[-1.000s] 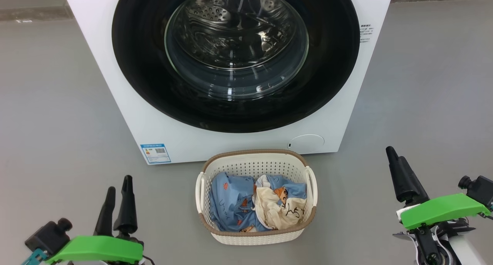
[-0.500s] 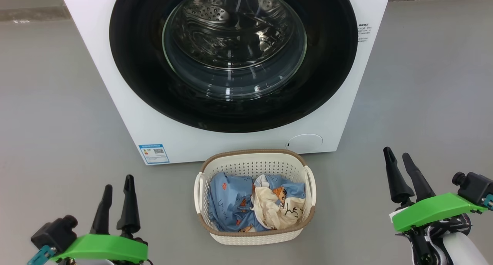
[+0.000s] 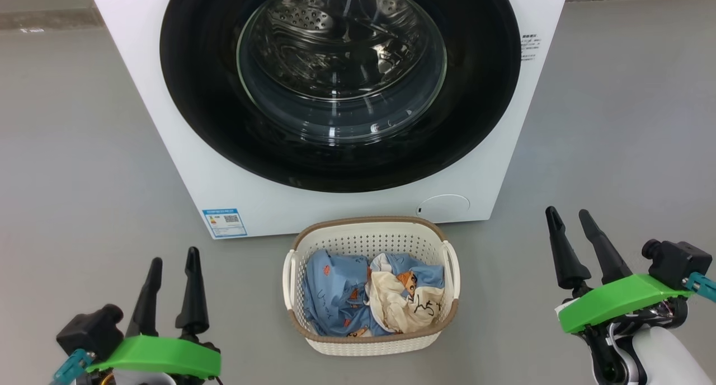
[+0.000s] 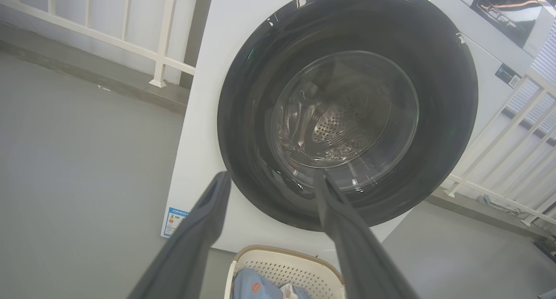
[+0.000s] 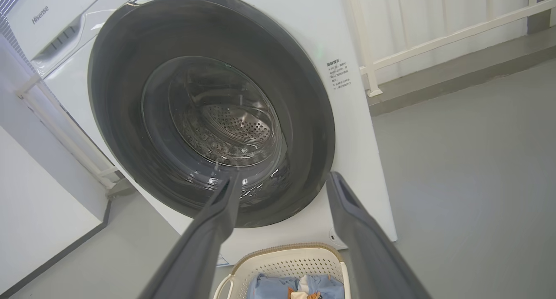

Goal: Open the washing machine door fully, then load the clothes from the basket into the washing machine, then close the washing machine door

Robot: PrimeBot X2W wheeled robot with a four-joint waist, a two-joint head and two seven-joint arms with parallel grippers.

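**Washing machine**: white front-loader at far centre, standing on the grey floor; blue label sticker at its lower left corner; round filter cap at lower right; steel drum visible through the glass.

**Washing machine door**: glossy black rim with a clear bowl centre; lies flush against the cabinet, so judged shut; the opening step is not yet done; which edge carries the catch cannot be told.

**Basket**: cream, perforated, with a brown rim; on the floor just in front of the machine, below the door; probably set there so the garments have only a short lift to the drum.

**Clothes**: both in the basket; the light blue piece fills the left and far side; the cream piece is crumpled over it at right; nothing is touching them.

**Left gripper**: near left; fingers spread apart and holding nothing; pointed toward the machine, well apart from the basket and the door.

**Right gripper**: near right; likewise spread and empty; well apart from the basket.

**Note on arrangement:** the two grippers flank the basket, which leaves the door and the load unobstructed in the head view; this is judged a ready stance; the next move calls for one arm to reach the door's rim before any garment is lifted.
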